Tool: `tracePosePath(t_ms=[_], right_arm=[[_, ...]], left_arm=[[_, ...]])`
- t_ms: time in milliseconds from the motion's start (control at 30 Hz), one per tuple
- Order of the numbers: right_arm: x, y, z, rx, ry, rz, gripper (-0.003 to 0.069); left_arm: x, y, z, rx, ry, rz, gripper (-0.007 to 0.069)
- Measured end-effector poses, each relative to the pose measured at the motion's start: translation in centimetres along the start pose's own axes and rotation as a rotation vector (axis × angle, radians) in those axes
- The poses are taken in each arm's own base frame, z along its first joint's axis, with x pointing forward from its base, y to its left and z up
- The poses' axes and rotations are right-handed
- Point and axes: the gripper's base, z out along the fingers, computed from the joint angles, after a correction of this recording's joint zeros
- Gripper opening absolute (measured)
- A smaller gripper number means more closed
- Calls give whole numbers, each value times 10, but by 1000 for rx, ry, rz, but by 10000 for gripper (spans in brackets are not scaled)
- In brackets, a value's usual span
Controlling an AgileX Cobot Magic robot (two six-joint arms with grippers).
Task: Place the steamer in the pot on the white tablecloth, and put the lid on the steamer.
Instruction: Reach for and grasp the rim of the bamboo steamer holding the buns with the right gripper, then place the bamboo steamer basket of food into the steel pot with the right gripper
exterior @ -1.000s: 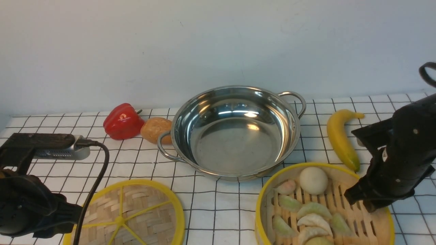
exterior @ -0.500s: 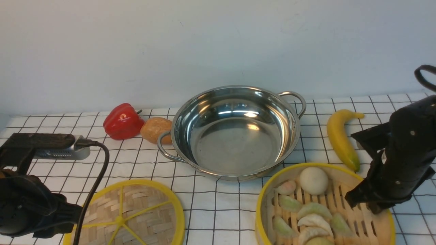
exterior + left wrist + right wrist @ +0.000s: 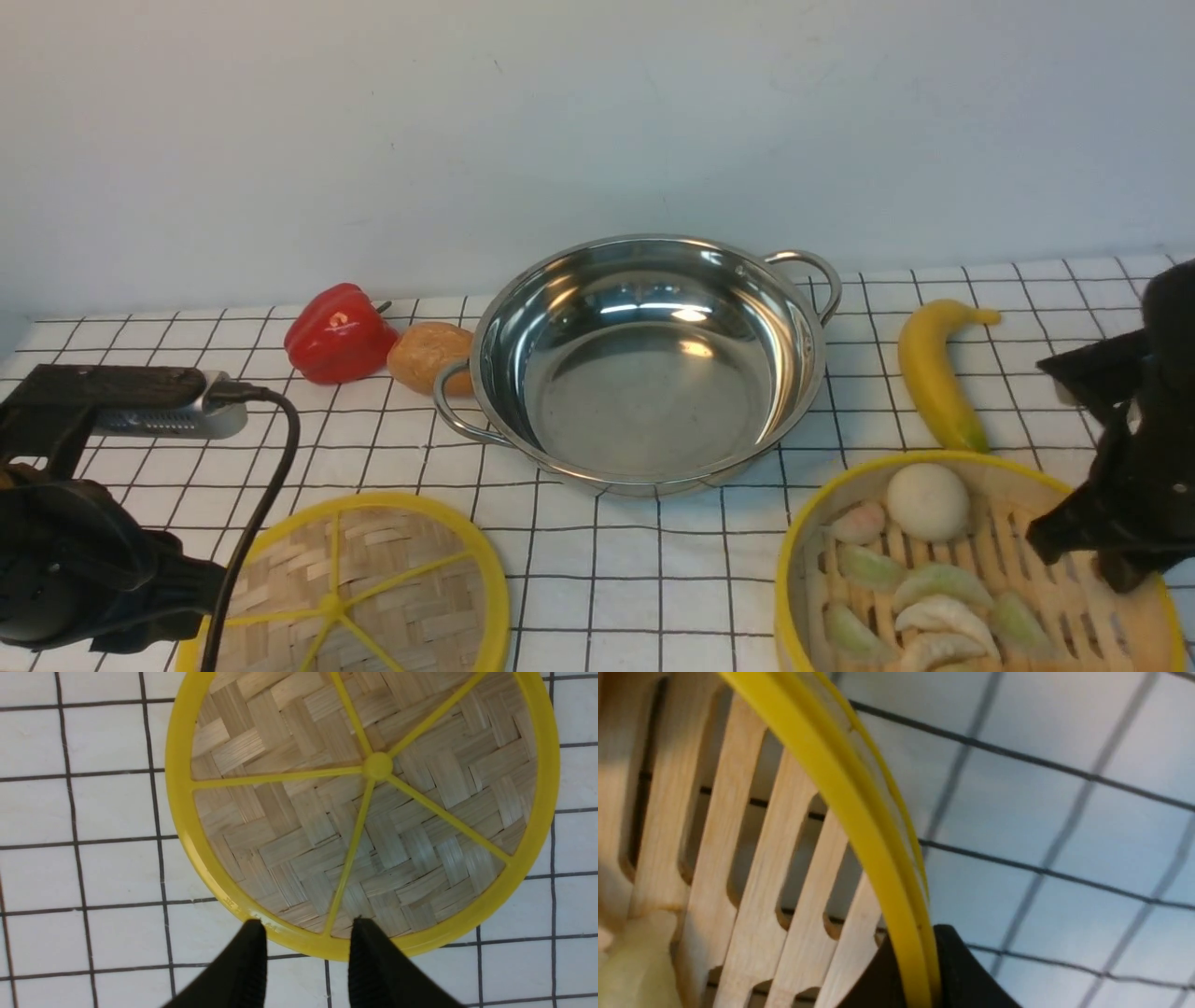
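Observation:
The steamer (image 3: pixel 1060 597), a yellow-rimmed bamboo basket holding dumplings and a white bun (image 3: pixel 926 501), is at the front right on the white tablecloth (image 3: pixel 597 579). My right gripper (image 3: pixel 1111 565) is shut on its right rim, one finger inside and one outside; the wrist view shows the rim (image 3: pixel 840 798) pinched between the jaws of that gripper (image 3: pixel 920 947). The empty steel pot (image 3: pixel 644 373) stands in the middle. The lid (image 3: pixel 359 588) lies flat at the front left. My left gripper (image 3: pixel 306 926) is open, its tips over the lid's (image 3: pixel 355 826) near rim.
A red pepper (image 3: pixel 338 333) and a brown roll (image 3: pixel 428 355) sit close to the pot's left handle. A banana (image 3: pixel 934 373) lies right of the pot, just behind the steamer. A wall runs along the back of the table.
My right gripper has moved to the right with the steamer, which now sits farther right and looks larger. The left arm, lid and pot have not moved.

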Motion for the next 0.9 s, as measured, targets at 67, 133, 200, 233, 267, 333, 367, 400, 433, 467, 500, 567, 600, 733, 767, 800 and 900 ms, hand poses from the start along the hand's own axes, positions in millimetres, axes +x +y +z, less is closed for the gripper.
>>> tracePosePath(t_ms=[67,133,200,233,267,333,367,400,433,467,500,567,600,733,767,800,900], right_arm=[[4,-10,-7,4,-4,21,57],[7,-20,-15,3,-22,37,57],[10,-25,-21,-11,-35,48,57],[10,-25,-21,-14,-37,52,57],[12,-26,-25,-36,-45,63,57],[13,-24,-27,-66,-45,63,57],[13,-23,-27,-80,-41,59,57],[13,-22,-27,-94,-37,56,57],[14,-21,-27,-107,-33,54,57],[14,-20,-27,-115,-29,55,57],[14,-20,-27,-115,-30,54,57],[13,-20,-32,-124,-20,56,57],[11,-20,-36,-124,-16,55,57],[-1,-24,-61,-123,-54,51,57],[-6,-25,-68,-125,-79,51,57],[-12,-26,-77,-126,-113,55,57],[-32,-27,-99,-160,-204,67,57]], left_arm=[[0,0,0,0,0,0,243],[0,0,0,0,0,0,243],[0,0,0,0,0,0,243],[0,0,0,0,0,0,243],[0,0,0,0,0,0,243],[0,0,0,0,0,0,243],[0,0,0,0,0,0,243],[0,0,0,0,0,0,243],[0,0,0,0,0,0,243],[0,0,0,0,-1,0,243],[0,0,0,0,-1,0,243],[0,0,0,0,-1,0,243],[0,0,0,0,-1,0,243],[0,0,0,0,-1,0,243],[0,0,0,0,-1,0,243],[0,0,0,0,-1,0,243],[-1,0,0,0,-7,-1,243]])
